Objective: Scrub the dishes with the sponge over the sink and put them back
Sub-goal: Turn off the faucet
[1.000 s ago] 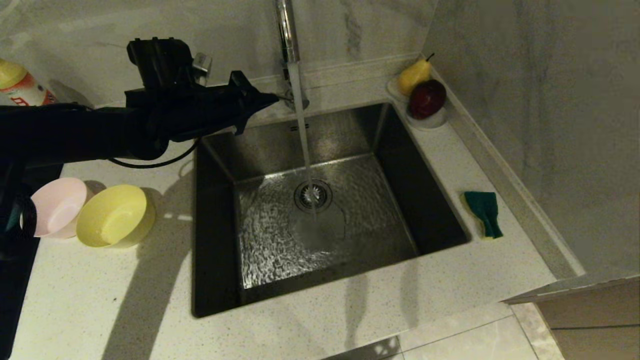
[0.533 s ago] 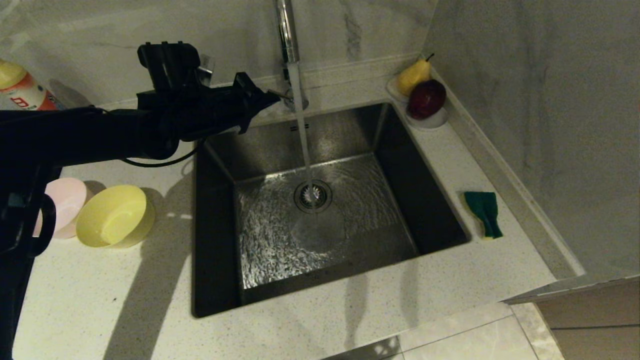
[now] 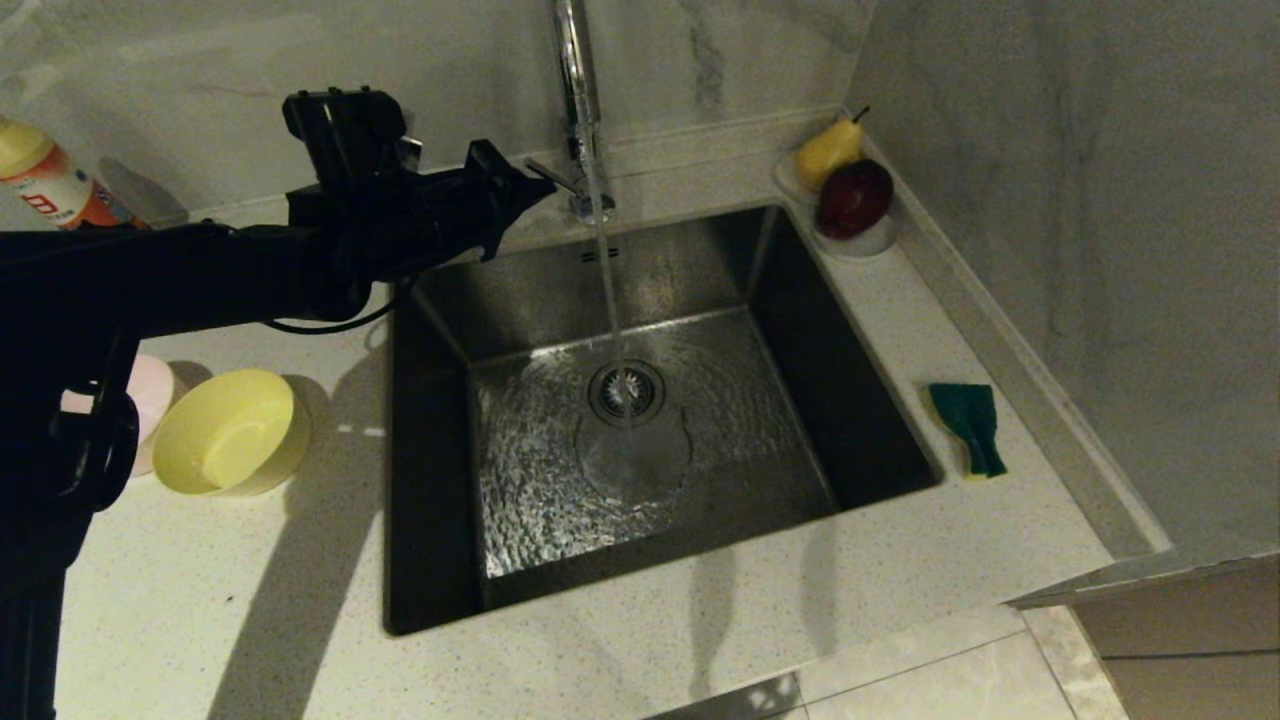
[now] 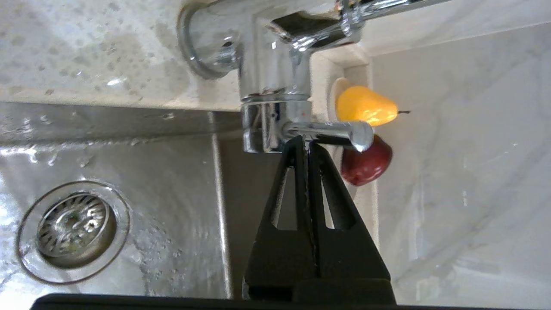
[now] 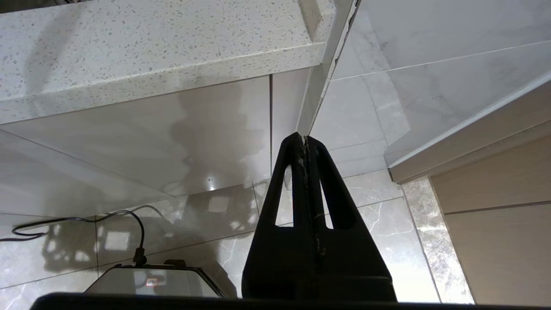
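Hanging parked below the surface edge, right gripper (image 5: 304,140) has its fingers clenched on nothing. Yellow bowl (image 3: 228,433) and pink bowl (image 3: 150,395) sit left of the sink (image 3: 640,420); sponge (image 3: 968,427) lies right, long axis front-to-back. Farther back, left gripper (image 4: 304,142), fingers clenched empty, touches the tap lever (image 4: 329,130); water running.

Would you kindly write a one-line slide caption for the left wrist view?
Left claw, shut, tips at the chrome tap's lever above the steel sink, pear and red apple behind.
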